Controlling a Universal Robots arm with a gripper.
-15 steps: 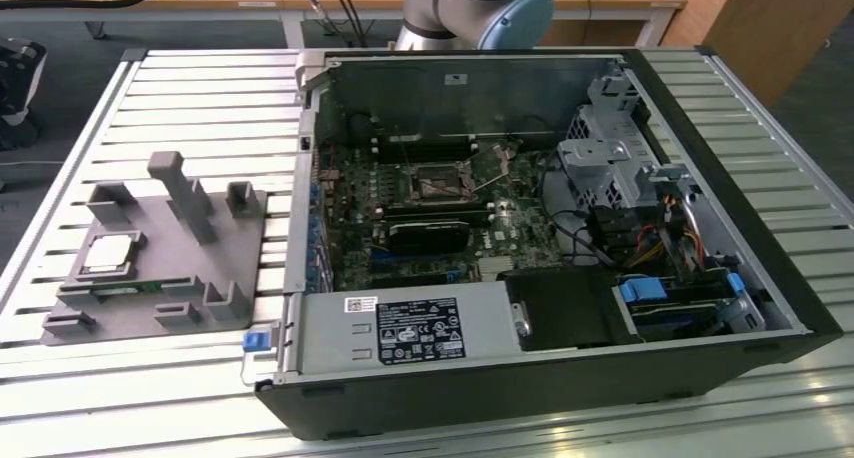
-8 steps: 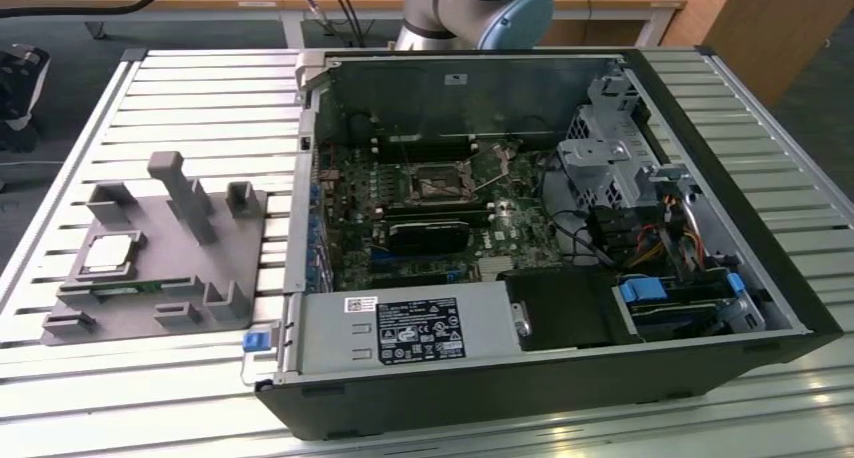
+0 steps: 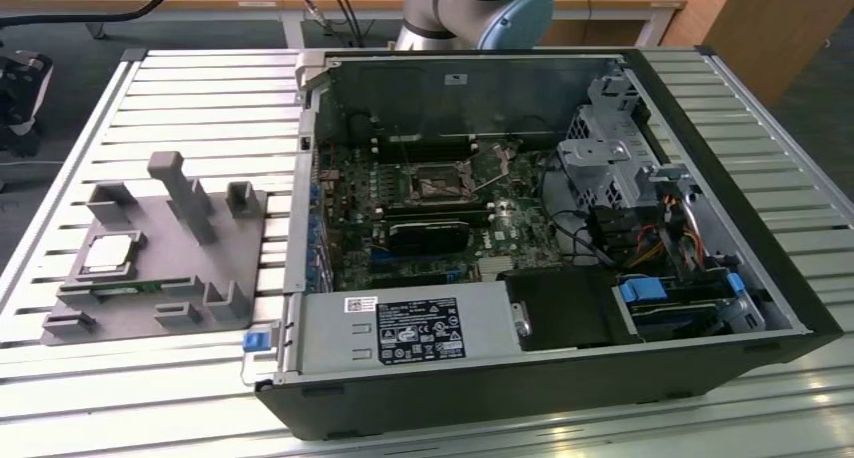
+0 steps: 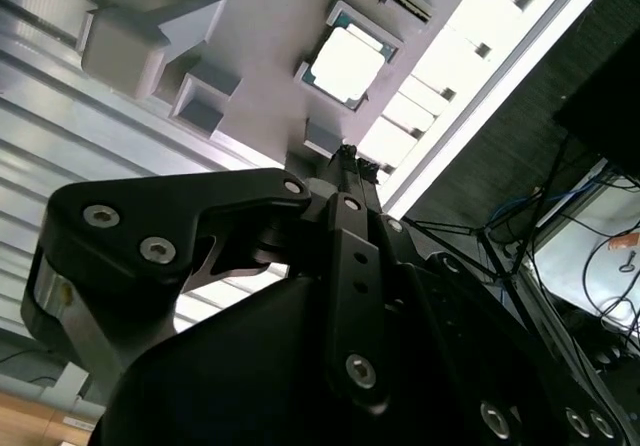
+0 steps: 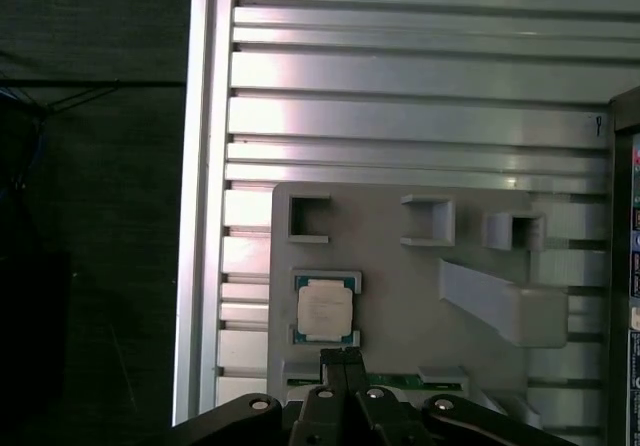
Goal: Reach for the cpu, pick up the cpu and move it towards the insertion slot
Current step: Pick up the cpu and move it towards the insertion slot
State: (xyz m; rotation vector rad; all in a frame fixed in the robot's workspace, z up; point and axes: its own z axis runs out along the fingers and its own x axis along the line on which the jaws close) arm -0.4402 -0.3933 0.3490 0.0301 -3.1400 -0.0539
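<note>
Right, the gripper (image 5: 342, 358) hangs high over the grey fixture plate (image 5: 400, 276), fingers pressed together with nothing between them, so nothing has been picked up yet. In the first wrist view the fingertips line up with the cpu (image 5: 325, 309) but stop short of it, sitting above the green memory stick (image 5: 395, 379) next to it. That looks like an approach pose, centring on the chip from well above.

The cpu lies flat, metal top up, in its own raised-edge pocket, which keeps it square and reachable from above. The pocket is on the side of the plate away from the computer case (image 3: 534, 398), towards the edge at the exterior view's left. The plate lies on the slatted table (image 3: 134, 398), a little apart from the case's side.

The insertion slot (image 3: 437, 186) is well apart from the chip, inside the open case near the middle of the board. It looks open and unoccupied, its thin lever angled out to one side.
</note>
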